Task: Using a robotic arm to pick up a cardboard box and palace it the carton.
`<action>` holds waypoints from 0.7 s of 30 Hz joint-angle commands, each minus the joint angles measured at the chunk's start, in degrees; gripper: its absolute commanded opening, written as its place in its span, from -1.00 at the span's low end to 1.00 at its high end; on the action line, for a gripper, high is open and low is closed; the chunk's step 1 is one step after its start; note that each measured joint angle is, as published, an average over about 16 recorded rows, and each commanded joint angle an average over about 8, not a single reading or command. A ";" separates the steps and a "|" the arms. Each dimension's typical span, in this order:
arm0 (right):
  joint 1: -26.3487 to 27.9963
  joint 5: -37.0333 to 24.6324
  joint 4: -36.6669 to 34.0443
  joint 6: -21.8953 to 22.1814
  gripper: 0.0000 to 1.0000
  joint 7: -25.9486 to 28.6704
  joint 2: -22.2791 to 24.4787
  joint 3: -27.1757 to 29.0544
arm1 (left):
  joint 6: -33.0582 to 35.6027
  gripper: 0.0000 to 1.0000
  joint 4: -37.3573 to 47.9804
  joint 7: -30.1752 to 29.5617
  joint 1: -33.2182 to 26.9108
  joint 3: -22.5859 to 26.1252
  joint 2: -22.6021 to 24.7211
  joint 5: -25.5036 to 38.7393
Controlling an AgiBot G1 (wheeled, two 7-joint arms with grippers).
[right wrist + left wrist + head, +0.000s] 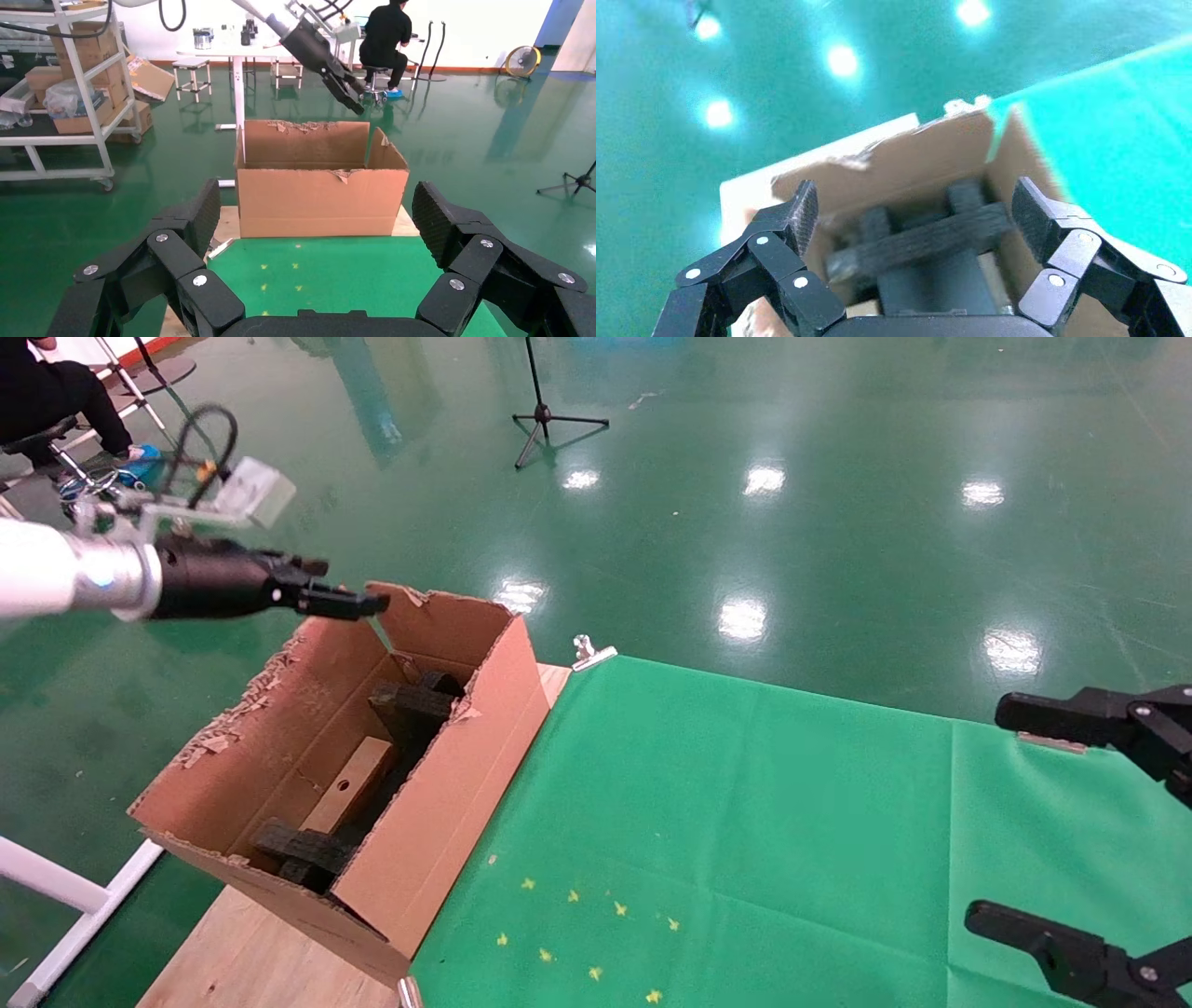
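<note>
The cardboard box (pixel 349 786), small and oblong with a round dark hole, lies inside the carton (pixel 466 775) between black foam blocks (pixel 410 705). The robotic arm on my left is white, and its gripper (pixel 358 604) hangs open above the carton's far end, holding nothing. Seen from the left wrist, that gripper (pixel 916 210) frames the carton (pixel 919 158) and a foam block (pixel 926 235); the small box is hidden there. My right gripper (pixel 987 812) stands open and empty at the table's right side. In the right wrist view the gripper (pixel 316 217) faces the carton (pixel 320 189).
The carton stands on a wooden table (pixel 242 952) beside a green cloth (pixel 745 822) with yellow marks (pixel 596 924). A metal clamp (pixel 591 652) holds the cloth's far corner. A tripod stand (pixel 545 416) and a seated person (pixel 383 31) are on the floor beyond. Shelves (pixel 70 91) stand farther off.
</note>
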 commanded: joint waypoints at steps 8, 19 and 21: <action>0.00 0.00 -0.01 0.01 1.00 0.00 0.01 0.00 | 3.21 1.00 -5.82 -0.83 -0.11 -0.98 -2.40 -1.88; 0.00 0.00 -0.01 0.01 1.00 -0.01 0.01 0.00 | 5.98 1.00 -12.04 1.16 5.91 -5.48 -2.43 -7.84; 0.00 0.00 -0.01 0.01 1.00 -0.01 0.01 0.00 | 6.69 1.00 -13.63 1.63 7.35 -6.57 -2.47 -9.30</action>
